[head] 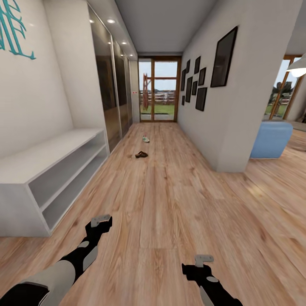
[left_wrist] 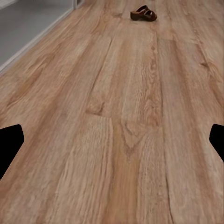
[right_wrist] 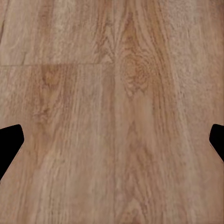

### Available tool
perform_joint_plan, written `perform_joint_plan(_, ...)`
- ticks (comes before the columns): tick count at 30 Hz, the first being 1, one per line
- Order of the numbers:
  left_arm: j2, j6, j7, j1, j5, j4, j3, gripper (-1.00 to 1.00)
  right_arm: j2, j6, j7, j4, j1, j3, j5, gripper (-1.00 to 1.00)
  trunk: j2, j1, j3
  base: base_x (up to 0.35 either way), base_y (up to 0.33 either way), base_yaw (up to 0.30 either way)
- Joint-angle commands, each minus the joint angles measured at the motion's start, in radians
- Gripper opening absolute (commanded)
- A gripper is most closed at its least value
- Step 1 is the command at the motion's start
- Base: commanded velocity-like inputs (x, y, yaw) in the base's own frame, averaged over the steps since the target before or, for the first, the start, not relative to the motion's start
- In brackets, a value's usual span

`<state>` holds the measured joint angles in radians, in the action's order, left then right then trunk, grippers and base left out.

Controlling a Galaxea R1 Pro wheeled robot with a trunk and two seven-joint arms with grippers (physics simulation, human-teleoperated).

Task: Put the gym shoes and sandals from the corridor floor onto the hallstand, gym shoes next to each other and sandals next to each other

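A: Where were the shoes?

B: Far down the corridor floor [head: 170,204]. A brown sandal [head: 141,154] lay on the planks about midway along, and a pale gym shoe [head: 145,139] sat just beyond it, nearer the glass door [head: 159,89]. Both were too small in the head view to tell how many of each there were. The left wrist view caught the sandal [left_wrist: 143,13] well ahead on the wood.

A: And the low grey unit?

B: The grey shelf unit [head: 51,170] stood against the left wall, its two open tiers bare.

A: The arms?

B: The left gripper [head: 101,220] and the right gripper [head: 204,259] hung low over bare planks. In each wrist view the dark fingertips [left_wrist: 10,144] [right_wrist: 9,147] sat at opposite edges, so both were spread wide apart, holding nothing.
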<state>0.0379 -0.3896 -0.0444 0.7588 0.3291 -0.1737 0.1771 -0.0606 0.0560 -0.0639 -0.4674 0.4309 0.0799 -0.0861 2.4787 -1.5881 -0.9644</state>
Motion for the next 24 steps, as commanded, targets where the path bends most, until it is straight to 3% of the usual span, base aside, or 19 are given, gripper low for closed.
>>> perform_joint_plan(1, 0.000, -0.003, -0.005, 0.001, 0.005, 0.000, 0.009, 1.00, 0.001, 0.005, -0.007, -0.002, 0.000, 0.008, -0.009, 1.00, 0.000, 0.000, -0.001, 0.348, 0.000, 0.000)
perform_joint_plan(24, 0.000, -0.003, -0.005, 0.001, 0.005, 0.000, 0.009, 1.00, 0.001, 0.005, -0.007, -0.003, 0.000, 0.002, -0.010, 1.00, 0.000, 0.000, -0.001, 0.348, 0.004, 0.000)
